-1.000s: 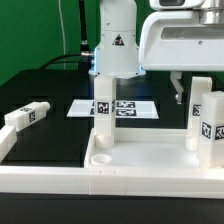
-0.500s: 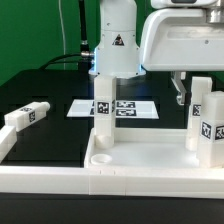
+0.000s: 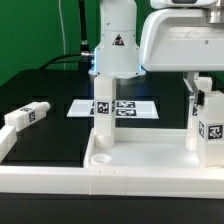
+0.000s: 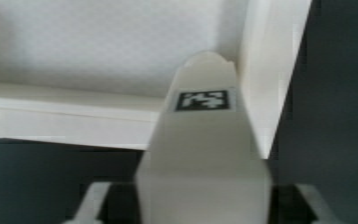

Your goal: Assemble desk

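Note:
The white desk panel (image 3: 150, 158) lies in the foreground with its raised rim up. One leg (image 3: 102, 112) stands upright in its far left corner. Two more legs stand at the exterior view's right, one tagged (image 3: 212, 128) and one behind it (image 3: 196, 118). A fourth leg (image 3: 27, 116) lies loose at the left. My gripper (image 3: 190, 92) hangs over the right legs. In the wrist view my gripper (image 4: 194, 198) is closing on a tagged leg (image 4: 204, 120), one finger (image 4: 98, 202) on each side, its tip pointing at the panel's inner corner (image 4: 87, 90).
The marker board (image 3: 130, 108) lies on the black table behind the panel. White rails run along the front (image 3: 40, 180) and the left edge (image 3: 6, 142). The arm's base (image 3: 117, 40) stands at the back.
My gripper has closed partway over the right-hand legs, and the tagged leg there has shifted slightly with it. The other parts have not moved.

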Action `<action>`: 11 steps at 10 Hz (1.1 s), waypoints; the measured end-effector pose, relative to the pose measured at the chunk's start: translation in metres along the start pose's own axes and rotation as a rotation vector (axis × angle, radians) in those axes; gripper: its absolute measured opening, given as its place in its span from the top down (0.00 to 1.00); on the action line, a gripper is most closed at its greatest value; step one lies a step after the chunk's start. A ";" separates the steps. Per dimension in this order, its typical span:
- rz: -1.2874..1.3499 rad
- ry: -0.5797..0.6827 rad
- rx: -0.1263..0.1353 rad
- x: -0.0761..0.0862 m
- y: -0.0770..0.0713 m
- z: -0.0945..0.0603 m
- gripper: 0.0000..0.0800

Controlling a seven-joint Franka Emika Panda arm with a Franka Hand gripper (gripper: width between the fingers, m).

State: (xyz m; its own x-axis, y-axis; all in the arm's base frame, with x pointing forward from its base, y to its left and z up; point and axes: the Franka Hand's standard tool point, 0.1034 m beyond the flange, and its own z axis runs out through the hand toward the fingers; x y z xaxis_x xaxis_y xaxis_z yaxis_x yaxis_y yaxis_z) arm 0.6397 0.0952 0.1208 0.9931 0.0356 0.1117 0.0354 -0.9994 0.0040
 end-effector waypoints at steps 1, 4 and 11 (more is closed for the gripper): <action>0.011 0.000 0.000 0.000 0.000 0.000 0.63; 0.225 0.000 0.002 0.000 0.000 0.000 0.63; 0.912 -0.005 0.051 -0.001 0.006 0.002 0.63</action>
State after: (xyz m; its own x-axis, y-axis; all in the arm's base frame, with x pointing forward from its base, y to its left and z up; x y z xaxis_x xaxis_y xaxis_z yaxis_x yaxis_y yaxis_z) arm 0.6388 0.0889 0.1190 0.6385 -0.7683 0.0456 -0.7590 -0.6384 -0.1280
